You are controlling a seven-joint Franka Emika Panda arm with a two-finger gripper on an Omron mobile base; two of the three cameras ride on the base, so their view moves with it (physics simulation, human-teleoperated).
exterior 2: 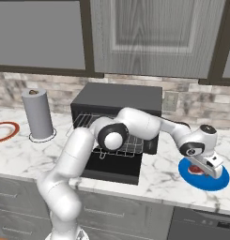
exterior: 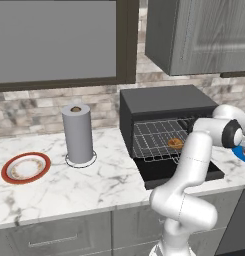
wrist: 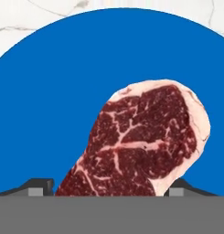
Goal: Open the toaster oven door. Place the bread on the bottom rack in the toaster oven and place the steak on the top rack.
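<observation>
The black toaster oven (exterior: 164,100) (exterior 2: 116,96) stands on the counter with its door (exterior: 166,175) (exterior 2: 114,168) folded down flat. Inside, the golden-brown bread (exterior: 175,143) lies on a wire rack (exterior: 151,142). To the right of the oven, the marbled red steak (wrist: 145,141) (exterior 2: 196,169) rests on a blue plate (wrist: 49,91) (exterior 2: 208,182). My gripper (wrist: 111,187) (exterior 2: 211,168) hangs low over that plate, open. Its two dark fingertips (wrist: 39,185) straddle the near end of the steak, one on each side.
A grey paper-towel roll (exterior: 78,132) (exterior 2: 37,115) stands left of the oven. Farther left lies a red-rimmed plate (exterior: 25,167) (exterior 2: 3,131). Wall cabinets (exterior: 194,35) hang above. My arm reaches across the front of the open oven.
</observation>
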